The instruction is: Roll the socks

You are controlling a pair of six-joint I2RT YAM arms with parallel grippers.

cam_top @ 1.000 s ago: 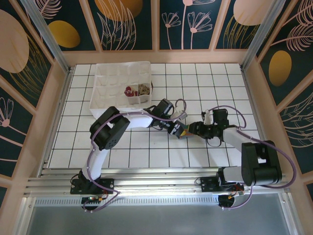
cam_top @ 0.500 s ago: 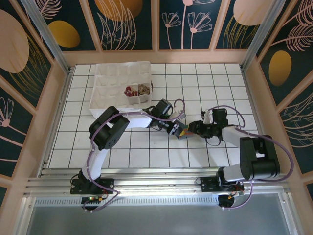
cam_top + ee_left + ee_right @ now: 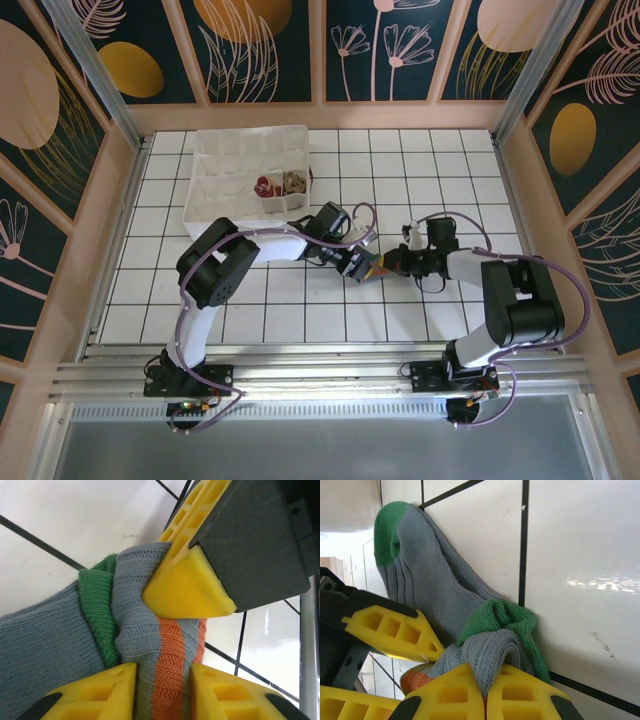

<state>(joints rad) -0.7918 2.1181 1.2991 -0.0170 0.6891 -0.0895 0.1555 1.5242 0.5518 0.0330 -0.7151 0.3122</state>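
Blue-grey sock [image 3: 427, 580]: laid on the white tiled table [image 3: 420, 170] near its middle, between the two grippers. A green toe is seen at the free end, and a green patch and an orange stripe in the bunched end.
Right gripper [image 3: 484, 674]: pressed together on a fold of the sock, with ribbed grey fabric pinched between its yellow fingers.
Left gripper [image 3: 162, 675]: spread. The bunched fabric with the orange stripe is seen in the gap between its fingers; whether it is squeezed cannot be told.
Meeting point: both grippers are set tip to tip at the same bunch.
Divided tray [image 3: 215, 150]: placed at the far left of the table, apart from the grippers.
Reddish bundle [image 3: 264, 185], tan bundle [image 3: 293, 182]: kept in neighbouring compartments of the tray.
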